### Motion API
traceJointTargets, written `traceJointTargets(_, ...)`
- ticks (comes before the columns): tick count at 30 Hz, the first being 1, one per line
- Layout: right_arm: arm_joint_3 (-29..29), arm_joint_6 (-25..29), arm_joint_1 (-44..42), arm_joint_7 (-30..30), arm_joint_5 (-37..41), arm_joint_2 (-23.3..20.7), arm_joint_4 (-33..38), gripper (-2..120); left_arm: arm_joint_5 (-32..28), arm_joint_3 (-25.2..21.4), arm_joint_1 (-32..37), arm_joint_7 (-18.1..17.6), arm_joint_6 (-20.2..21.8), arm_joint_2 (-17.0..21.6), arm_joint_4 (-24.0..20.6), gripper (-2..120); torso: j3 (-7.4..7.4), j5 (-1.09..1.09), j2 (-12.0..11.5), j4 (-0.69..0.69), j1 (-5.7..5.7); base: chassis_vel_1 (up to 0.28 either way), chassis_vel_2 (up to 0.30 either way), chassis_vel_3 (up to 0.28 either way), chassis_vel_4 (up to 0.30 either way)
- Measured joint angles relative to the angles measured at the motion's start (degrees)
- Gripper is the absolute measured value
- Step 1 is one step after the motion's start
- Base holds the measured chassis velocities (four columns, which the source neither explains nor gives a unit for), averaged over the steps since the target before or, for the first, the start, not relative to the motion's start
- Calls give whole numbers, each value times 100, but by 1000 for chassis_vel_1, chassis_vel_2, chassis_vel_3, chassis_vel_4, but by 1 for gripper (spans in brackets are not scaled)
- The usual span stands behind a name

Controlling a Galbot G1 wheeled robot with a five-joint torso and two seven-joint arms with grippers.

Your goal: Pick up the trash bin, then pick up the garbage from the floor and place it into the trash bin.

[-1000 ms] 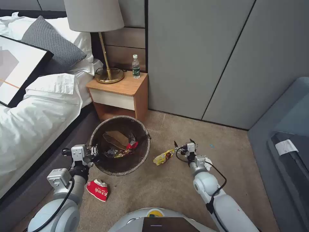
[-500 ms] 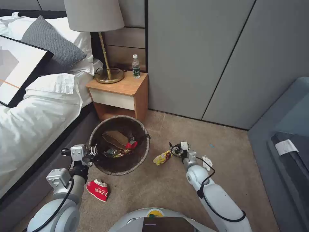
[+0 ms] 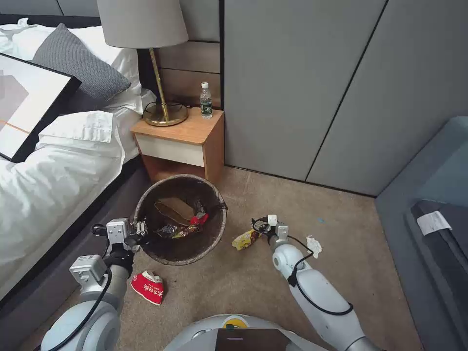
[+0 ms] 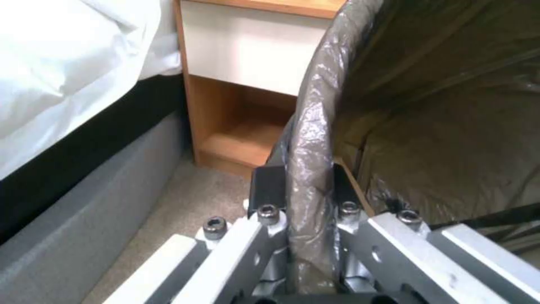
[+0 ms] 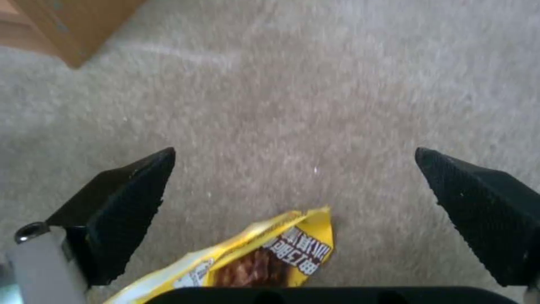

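The trash bin [image 3: 222, 217], lined with a dark bag, is held up off the carpet before the nightstand. Tan paper [image 3: 175, 208] and wrappers lie in it. My left gripper [image 3: 140, 229] is shut on its near-left rim; the left wrist view shows the gripper [image 4: 303, 185] clamping the bagged rim [image 4: 309, 126]. My right gripper [image 3: 261, 225] hangs open just above a yellow snack wrapper [image 3: 245, 240] right of the bin. In the right wrist view the wrapper [image 5: 270, 257] lies between the spread black fingertips [image 5: 124, 202]. A crushed red cup [image 3: 147, 287] and a white tissue [image 3: 313, 245] lie on the floor.
The wooden nightstand [image 3: 180, 146] with a lamp [image 3: 163, 112] and a bottle [image 3: 206, 101] stands behind the bin. The bed [image 3: 53, 170] runs along the left. A grey sofa [image 3: 434, 209] sits at the right, with grey wall panels behind.
My right arm has swung left and brought its open gripper from beside the tissue to over the yellow wrapper. The left arm and bin have stayed still.
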Motion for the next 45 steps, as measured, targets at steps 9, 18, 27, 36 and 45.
traceJointTargets(9, -40, -6, 209, 115, 81, 252, -560, 100, 5, 15, -19, -2, -7, -7, 47, 2, 0, 0, 0, 0, 0, 0, 0, 0, 0)
traceJointTargets(18, -42, 59, 318, 98, 67, 538, -1055, 100, 7, 31, -48, 0, -16, 2, 101, 2, 0, 0, 0, -1, 0, 0, 0, 0, 0)
traceJointTargets(27, -33, 129, 498, 110, 44, 915, -1601, 100, 13, 36, -55, 3, -33, -1, 138, 2, 0, 0, 0, 0, 0, 0, 0, 0, 0)
traceJointTargets(36, -21, 162, 524, 125, 38, 1046, -1828, 100, 25, 51, -87, 10, -48, -3, 188, 2, -1, 0, 1, 0, 0, 0, 0, 0, 0)
traceJointTargets(45, -1, 227, 526, 118, -13, 1061, -1947, 100, 34, 77, -102, 16, -56, -1, 216, 2, -1, 0, 1, 1, 0, 0, 0, 0, 0)
